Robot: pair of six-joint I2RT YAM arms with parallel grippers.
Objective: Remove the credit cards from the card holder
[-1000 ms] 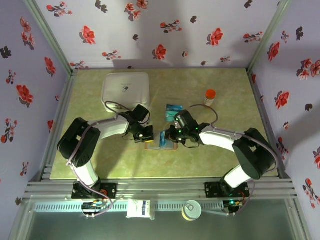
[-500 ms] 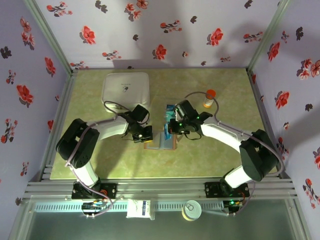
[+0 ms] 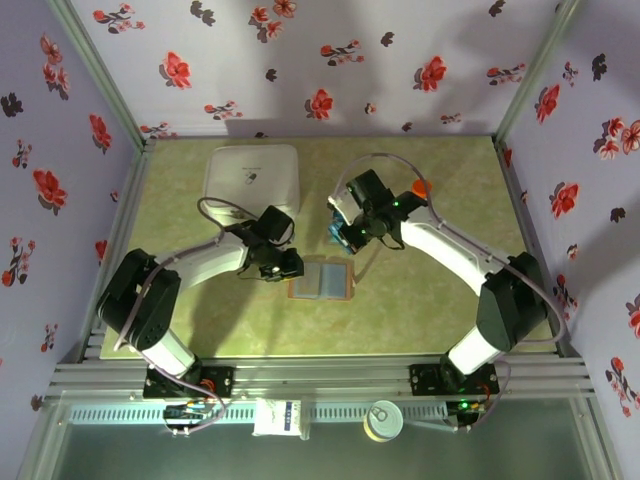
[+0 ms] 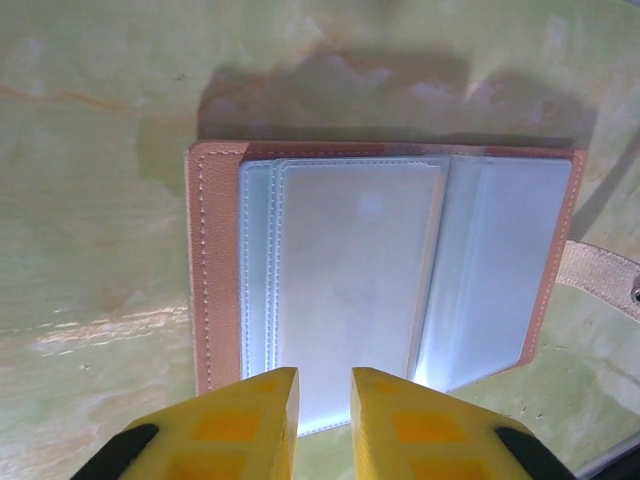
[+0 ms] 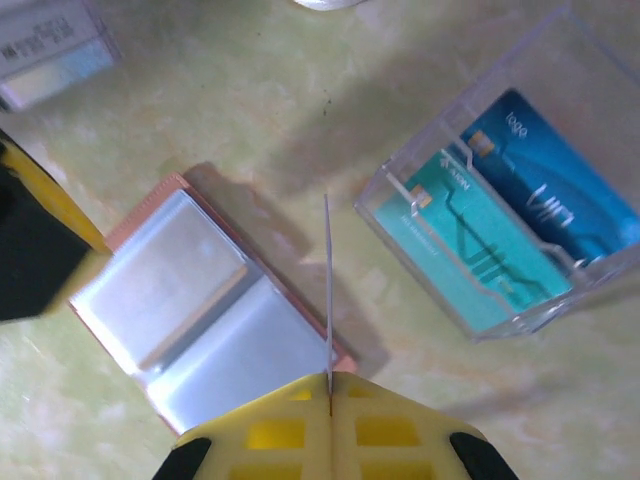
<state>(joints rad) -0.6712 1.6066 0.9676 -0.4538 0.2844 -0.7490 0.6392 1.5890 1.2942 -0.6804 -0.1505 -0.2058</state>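
Card holder [image 4: 380, 270] lies open and flat on the desk [image 5: 250, 90], pockets up. The clear sleeves look empty from both wrist views.

Right jaws: pressed together on one card [image 5: 328, 290], pinched by one edge so it shows edge-on as a thin line in the right wrist view. It hangs over the desk between the holder and the clear box [image 5: 575, 70]. My read: it's clear of its pocket and headed for the box. The box already has a teal card [image 5: 470, 255] and a blue card [image 5: 555, 190] leaning in it, so the task looks close to done.

Left jaws: a narrow gap between them with nothing in it, sitting over the holder's near edge. Can't tell if they touch the leather. They're likely there to pin the holder down while a card slides out. With this card free, that job looks finished.

Risk: the card is thin and held by one edge, so it may tip on release into the box.
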